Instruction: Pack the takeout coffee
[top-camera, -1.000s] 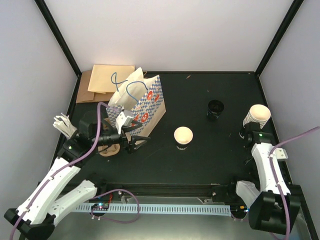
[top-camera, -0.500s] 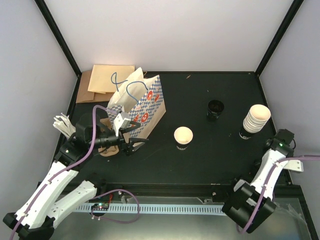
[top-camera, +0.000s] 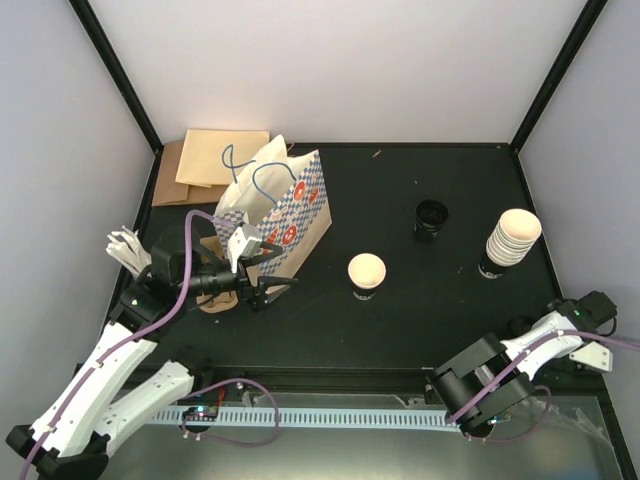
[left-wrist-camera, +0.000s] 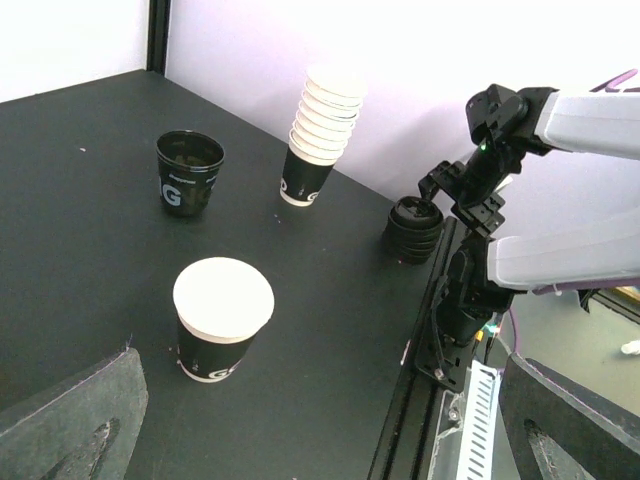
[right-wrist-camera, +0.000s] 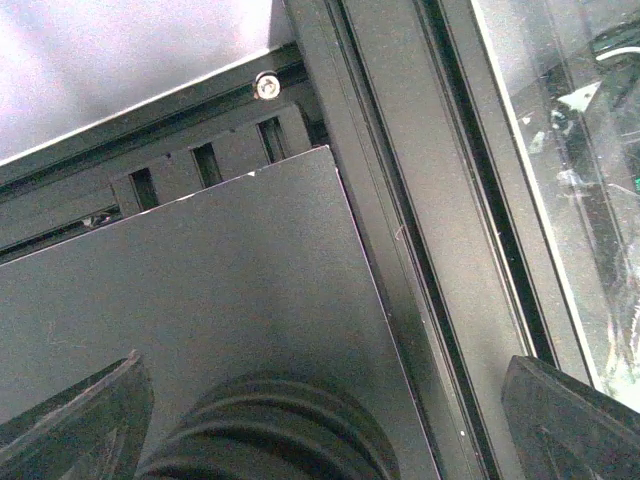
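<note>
The single paper cup (top-camera: 366, 271), cream inside with a black outer wall, stands upright mid-table; it also shows in the left wrist view (left-wrist-camera: 222, 312). A stack of black lids (left-wrist-camera: 413, 228) sits at the table's near right edge and fills the bottom of the right wrist view (right-wrist-camera: 270, 440). My right gripper (top-camera: 528, 326) hangs just above the lids, fingers spread wide (right-wrist-camera: 320, 430), holding nothing. My left gripper (top-camera: 270, 286) is open and empty beside the blue-checked bag (top-camera: 280, 205), left of the cup; its fingers (left-wrist-camera: 70, 425) frame the wrist view.
A tall stack of nested cream cups (top-camera: 511, 238) stands at the right, with a lone black cup (top-camera: 431, 217) behind the middle. Flat brown paper bags (top-camera: 212, 163) lie at the back left, white utensils (top-camera: 125, 245) at the left. The table's metal rail (right-wrist-camera: 440, 200) runs beside the lids.
My right arm has swung back from beside the cup stack to the near right corner, over the lids. My left gripper has stayed in place by the bag.
</note>
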